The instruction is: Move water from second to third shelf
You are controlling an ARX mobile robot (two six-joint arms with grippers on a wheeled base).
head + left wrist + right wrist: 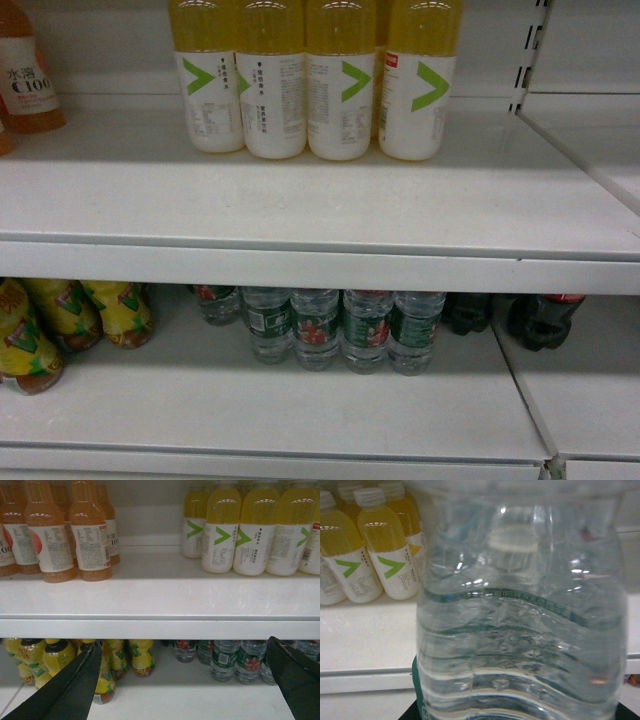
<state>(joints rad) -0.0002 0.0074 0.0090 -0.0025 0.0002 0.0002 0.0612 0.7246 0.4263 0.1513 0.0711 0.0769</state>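
While the right wrist view is filled by a water bottle (520,625) sitting directly before the camera, the transfer step appears to be under way: the bottle seems carried, level with the upper shelf (367,635) that holds the yellow drinks. The right fingers can be seen in part at the bottom, on both sides of the bottle, clamping it. The left gripper (185,680) is released, its fingers (75,685) spread wide and holding nothing, facing the shelf edge.

Next move, as judged: advance the bottle over bare shelf surface beside the yellow bottles, keep it upright, lower it, then release.

Count, head view:
- Water bottles on the lower shelf (300,400): at least five (316,328).
- Yellow-green bottles above: four in front (340,80), with a fifth partly hidden behind.
- Cola bottles: two (540,318).
- Yellow tea bottles at lower left: three (60,315).
- Orange bottle at upper left: one (28,70).
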